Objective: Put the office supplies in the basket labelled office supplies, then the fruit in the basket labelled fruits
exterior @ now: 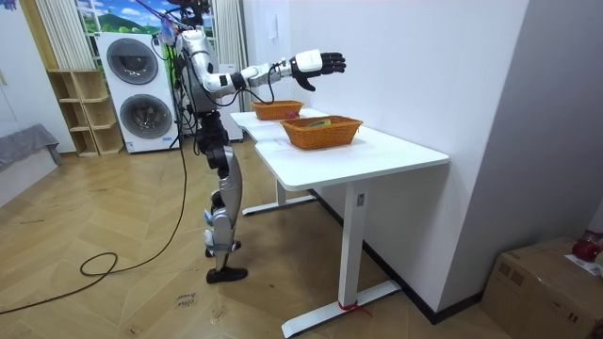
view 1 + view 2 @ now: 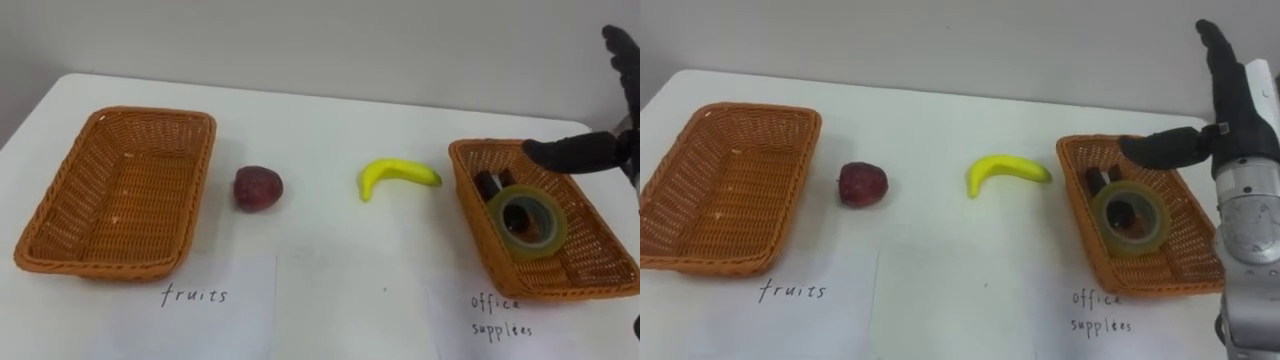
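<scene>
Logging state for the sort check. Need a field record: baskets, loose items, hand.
left basket: nothing inside
right basket: holds tape roll and a small dark item
red fruit: on table, near left basket
banana: on table, beside right basket, not touching
right hand: fingers open, holding nothing, raised over right basket's far end
left to sort: red fruit, banana

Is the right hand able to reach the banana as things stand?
Probably yes. The open right hand hovers over the office supplies basket, and the banana lies uncovered on the table just left of it; only the basket's low rim stands between.
</scene>
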Robot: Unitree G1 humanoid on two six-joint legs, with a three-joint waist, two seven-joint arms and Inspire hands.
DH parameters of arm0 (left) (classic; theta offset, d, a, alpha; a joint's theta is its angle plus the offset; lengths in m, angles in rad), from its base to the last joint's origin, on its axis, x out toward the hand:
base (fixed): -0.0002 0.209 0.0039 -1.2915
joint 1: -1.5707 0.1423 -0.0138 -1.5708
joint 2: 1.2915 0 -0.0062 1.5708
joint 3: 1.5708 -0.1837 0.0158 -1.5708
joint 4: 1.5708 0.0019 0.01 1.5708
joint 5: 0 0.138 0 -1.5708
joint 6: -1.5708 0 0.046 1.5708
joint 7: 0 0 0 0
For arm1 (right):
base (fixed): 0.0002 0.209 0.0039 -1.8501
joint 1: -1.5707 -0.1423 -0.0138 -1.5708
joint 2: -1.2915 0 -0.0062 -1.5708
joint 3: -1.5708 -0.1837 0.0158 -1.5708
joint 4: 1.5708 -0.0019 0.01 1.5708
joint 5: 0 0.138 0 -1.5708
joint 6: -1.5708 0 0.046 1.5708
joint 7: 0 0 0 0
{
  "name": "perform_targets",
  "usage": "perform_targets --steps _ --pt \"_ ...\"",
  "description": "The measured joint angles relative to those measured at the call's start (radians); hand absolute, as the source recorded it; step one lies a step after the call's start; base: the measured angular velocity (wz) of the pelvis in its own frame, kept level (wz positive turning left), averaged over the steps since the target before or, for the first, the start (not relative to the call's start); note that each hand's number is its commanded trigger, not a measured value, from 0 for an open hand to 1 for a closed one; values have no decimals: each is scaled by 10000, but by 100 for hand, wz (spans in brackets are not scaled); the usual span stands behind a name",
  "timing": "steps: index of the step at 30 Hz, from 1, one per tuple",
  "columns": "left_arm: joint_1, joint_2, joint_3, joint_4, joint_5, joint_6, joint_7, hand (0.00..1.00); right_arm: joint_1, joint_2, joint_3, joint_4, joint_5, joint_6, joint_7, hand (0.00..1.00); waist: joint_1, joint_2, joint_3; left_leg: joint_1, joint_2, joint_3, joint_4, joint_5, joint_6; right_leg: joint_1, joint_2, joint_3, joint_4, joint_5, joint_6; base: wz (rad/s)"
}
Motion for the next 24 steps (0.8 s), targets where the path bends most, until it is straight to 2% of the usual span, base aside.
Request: perform_targets --steps 4,9,16,24 --pt "116 9 7 7 7 65 159 0 -38 0 0 -1 -9 2 -98 0 -20 37 -31 -114 -22 -243 66 1 -1 -5 -13 -167 -2 0 0 11" --pt "131 13 0 8 8 65 208 0 -338 0 4 0 -6 4 -99 0 -13 60 -33 -160 -50 -426 68 21 -20 2 -20 -288 -10 0 0 9" --pt "162 13 -7 8 -2 66 219 0 -430 -2 72 -13 -21 4 -98 0 3 -7 -64 -286 -141 -770 97 47 -20 21 -48 -555 -18 -1 1 14" --pt "168 14 -13 32 -12 59 218 0 -428 -2 243 -5 245 4 140 0 237 -77 -52 -287 -144 -858 147 49 -21 90 -59 -598 -40 -1 1 4"
